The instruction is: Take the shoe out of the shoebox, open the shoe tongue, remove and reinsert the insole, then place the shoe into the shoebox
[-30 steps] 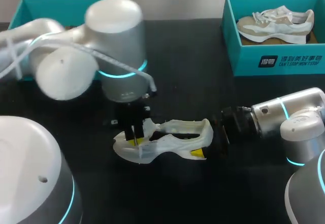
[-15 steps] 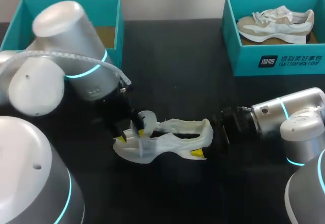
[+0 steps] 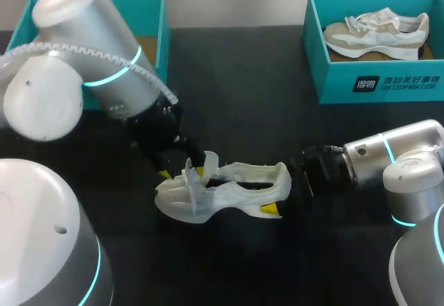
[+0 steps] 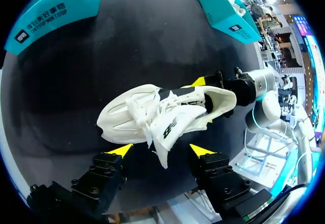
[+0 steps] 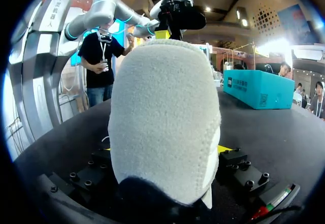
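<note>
Fingers (image 4: 120,150) of the left gripper (image 3: 182,173) stand apart, yellow tips on either side of a gap. The shoe (image 3: 222,191) lies just ahead of them. A narrow white flap of the shoe hangs into that gap, clear of both tips; nothing is gripped. In the head view this gripper sits low over the laced front part of the shoe.

The right gripper (image 3: 277,191) is clamped on the heel of the same shoe. The left wrist view shows one yellow tip against each side of the heel. In the right wrist view the padded heel fills the space between the fingers.

The shoe is white and rests on the black table (image 3: 243,98), near the middle. Its toe points toward the left arm (image 3: 90,49) and its heel toward the right arm (image 3: 395,160). It is outside both boxes and well apart from each.

The left shoebox (image 3: 156,21), teal, stands at the far left of the table, partly hidden by the left arm; a strip of brown floor shows inside. The right shoebox (image 3: 374,84), also teal, stands at the far right. It holds a second shoe (image 3: 378,32), white and beige, lying on its side.
</note>
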